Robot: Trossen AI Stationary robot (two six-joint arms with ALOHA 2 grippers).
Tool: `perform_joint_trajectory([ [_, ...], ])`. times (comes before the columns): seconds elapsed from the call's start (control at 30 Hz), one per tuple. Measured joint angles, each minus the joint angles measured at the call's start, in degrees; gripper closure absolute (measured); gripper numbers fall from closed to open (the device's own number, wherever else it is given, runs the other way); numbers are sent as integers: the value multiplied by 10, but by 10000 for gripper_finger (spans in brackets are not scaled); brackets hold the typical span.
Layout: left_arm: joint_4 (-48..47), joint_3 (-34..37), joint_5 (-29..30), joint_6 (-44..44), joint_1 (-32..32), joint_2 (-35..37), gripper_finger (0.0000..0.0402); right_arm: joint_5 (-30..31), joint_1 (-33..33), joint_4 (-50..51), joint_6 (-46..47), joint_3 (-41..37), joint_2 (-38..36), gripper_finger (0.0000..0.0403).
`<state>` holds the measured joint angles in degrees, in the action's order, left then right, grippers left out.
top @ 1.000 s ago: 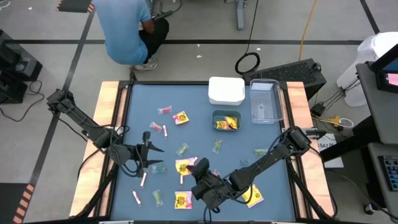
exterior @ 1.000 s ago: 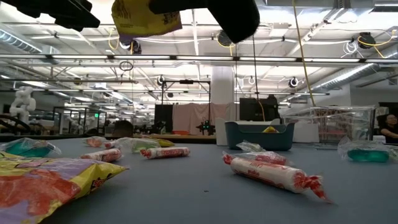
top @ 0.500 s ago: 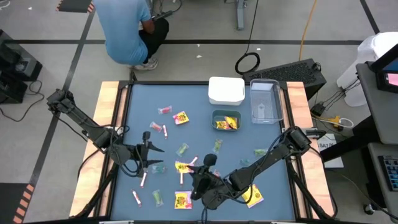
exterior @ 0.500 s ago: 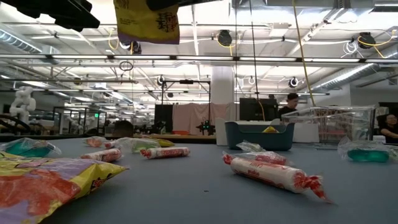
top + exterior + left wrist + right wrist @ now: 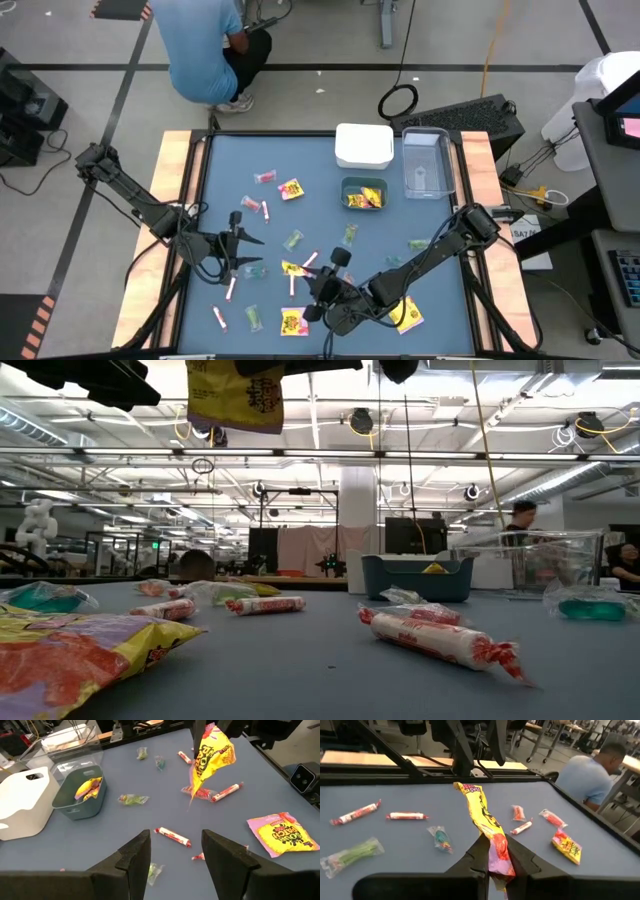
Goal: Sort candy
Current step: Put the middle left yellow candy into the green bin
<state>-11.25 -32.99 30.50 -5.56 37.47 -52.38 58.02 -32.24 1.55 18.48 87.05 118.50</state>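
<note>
Yellow packet [image 5: 211, 760] with red print — pink-and-white sticks [image 5: 172, 836], teal bin [image 5: 79, 798], blue-grey table [image 5: 150, 780].

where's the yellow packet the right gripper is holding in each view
High view: yellow packet beside the right gripper, table centre-front.
Low view: hanging at top.
Left wrist view: dangling upper centre.
Right wrist view: pinched between the fingers.
Shared landmark: teal bin; not in the right wrist view.
</note>
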Motion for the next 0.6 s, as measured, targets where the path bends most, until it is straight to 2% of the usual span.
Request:
perform_joint_trajectory([
  [0.43, 0, 0, 0, 0, 0, 0, 219, 9, 0, 4, -208, 0, 0, 374],
  [0.6, 0, 0, 0, 0, 0, 0, 219, 70, 0, 7, -215, 0, 0, 374],
])
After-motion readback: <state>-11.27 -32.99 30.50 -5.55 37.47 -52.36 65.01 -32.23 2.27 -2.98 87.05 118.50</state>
